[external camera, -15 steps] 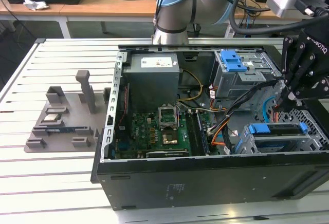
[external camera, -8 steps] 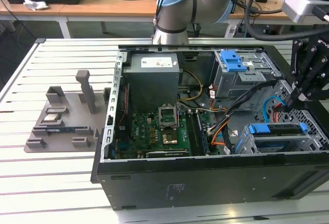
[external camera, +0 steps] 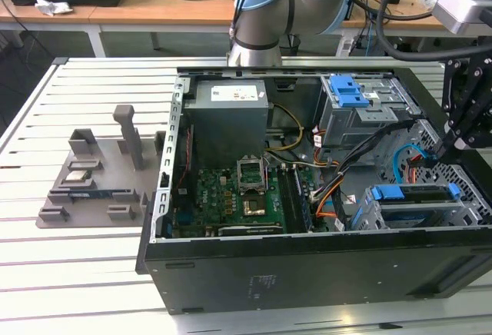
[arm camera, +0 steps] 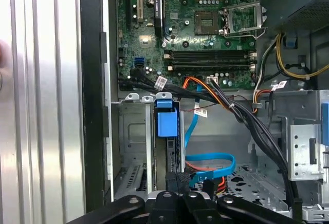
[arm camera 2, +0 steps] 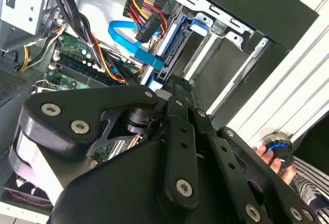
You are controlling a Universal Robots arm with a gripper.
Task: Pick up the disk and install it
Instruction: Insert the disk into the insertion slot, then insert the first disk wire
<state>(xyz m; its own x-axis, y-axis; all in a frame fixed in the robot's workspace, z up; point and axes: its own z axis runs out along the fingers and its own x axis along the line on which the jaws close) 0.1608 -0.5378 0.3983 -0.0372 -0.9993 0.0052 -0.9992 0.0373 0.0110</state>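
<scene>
Disk (external camera: 411, 195) on edge in the grey drive cage (external camera: 469, 212), at the corner of the open computer case (external camera: 307, 266) toward the exterior view's right. Dark body framed by its blue bracket, blue tab facing up out of the slot in the first wrist view (arm camera: 166, 121). Looks seated between the cage walls rather than loose on the counter (external camera: 92, 273). Blue data cable (arm camera: 211, 162) looped just beside it, not plugged into it as far as can be seen.

Tool (external camera: 444, 149) hanging just above the cage and near the disk's end; apart or together, cannot tell, and contact with the disk cannot be confirmed.

Handling, as a judgement: stiff, dense for its size, smooth on the metal faces and likely to slip there; sensitive to knocks. Best taken by the blue bracket's tab or across the long bracket edges, away from the label face and the connector end.
</scene>
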